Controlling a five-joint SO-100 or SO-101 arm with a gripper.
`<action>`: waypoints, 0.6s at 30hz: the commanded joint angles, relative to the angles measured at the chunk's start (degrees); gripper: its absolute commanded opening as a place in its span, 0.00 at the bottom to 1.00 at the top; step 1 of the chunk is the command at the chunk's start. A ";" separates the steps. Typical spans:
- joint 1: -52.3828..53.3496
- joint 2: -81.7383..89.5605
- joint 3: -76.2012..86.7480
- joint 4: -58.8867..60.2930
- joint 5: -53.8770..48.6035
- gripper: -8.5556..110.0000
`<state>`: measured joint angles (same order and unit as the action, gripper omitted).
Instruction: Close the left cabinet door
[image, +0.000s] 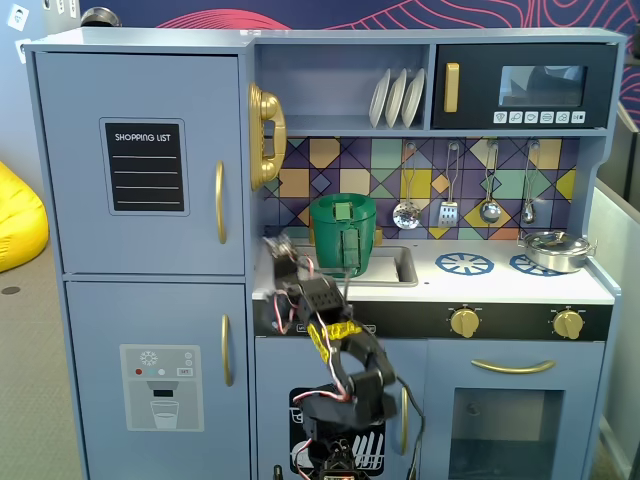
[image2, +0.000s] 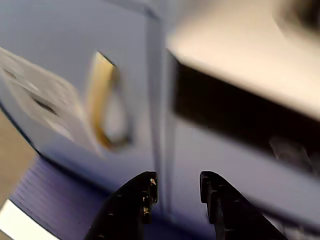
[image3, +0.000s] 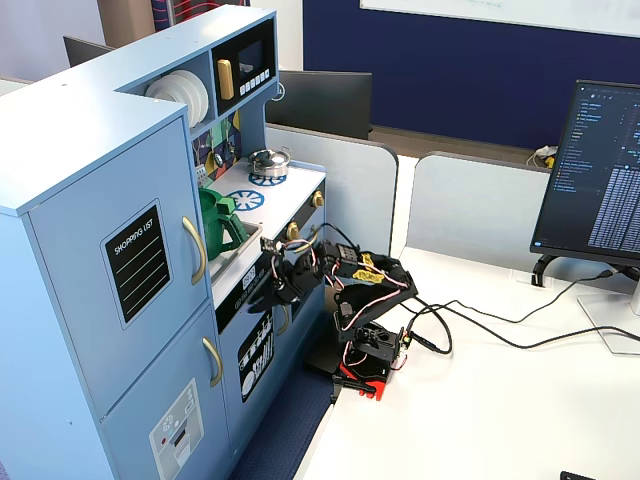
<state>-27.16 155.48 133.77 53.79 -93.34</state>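
Observation:
The left cabinet door (image: 140, 160) is light blue, with a black "SHOPPING LIST" panel and a curved gold handle (image: 220, 202). It lies flush with the cabinet front in both fixed views (image3: 120, 270). My gripper (image: 278, 248) hangs in front of the counter edge, just right of the fridge doors and below the upper door's handle, touching nothing (image3: 274, 278). In the wrist view my gripper (image2: 177, 187) is open and empty, with the black jaws apart. That blurred view shows the lower door's gold handle (image2: 102, 100), not the upper door.
The lower fridge door (image: 155, 380) with the grey dispenser graphic sits under the left door. A green pot (image: 343, 232) stands in the sink behind my arm. A gold phone (image: 265, 135) hangs beside the upper door. A monitor (image3: 600, 180) and cables (image3: 480, 330) are on the white table.

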 joint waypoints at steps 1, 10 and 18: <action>9.23 9.84 10.46 4.48 -0.26 0.07; 24.61 18.90 27.69 15.38 1.41 0.07; 24.96 26.54 35.51 30.15 5.19 0.07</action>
<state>-2.81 178.95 167.43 77.34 -89.56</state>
